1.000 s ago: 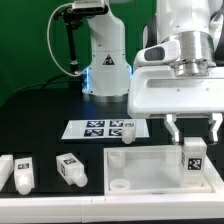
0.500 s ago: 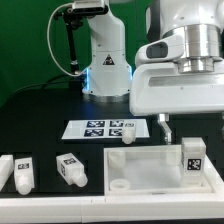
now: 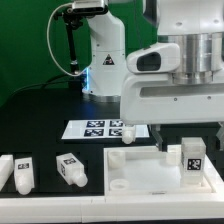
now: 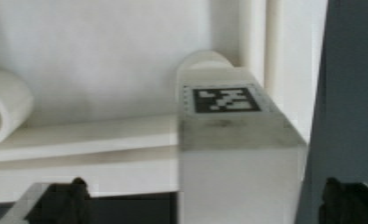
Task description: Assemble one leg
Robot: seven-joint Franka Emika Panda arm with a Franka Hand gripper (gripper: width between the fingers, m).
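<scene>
Here, I keep the end effector [image 4: 190,200] wide, straddling the upright leg [image 4: 234,150], and should centre it before closing squarely.

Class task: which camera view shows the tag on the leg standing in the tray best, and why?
The wrist view: the leg fills the frame, its tag pattern clear. The exterior view shows that leg small, upright in the tray.

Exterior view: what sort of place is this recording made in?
Probably a robotics lab bench: a black table, the fixed marker board, and tagged white furniture parts such as the leg.
</scene>
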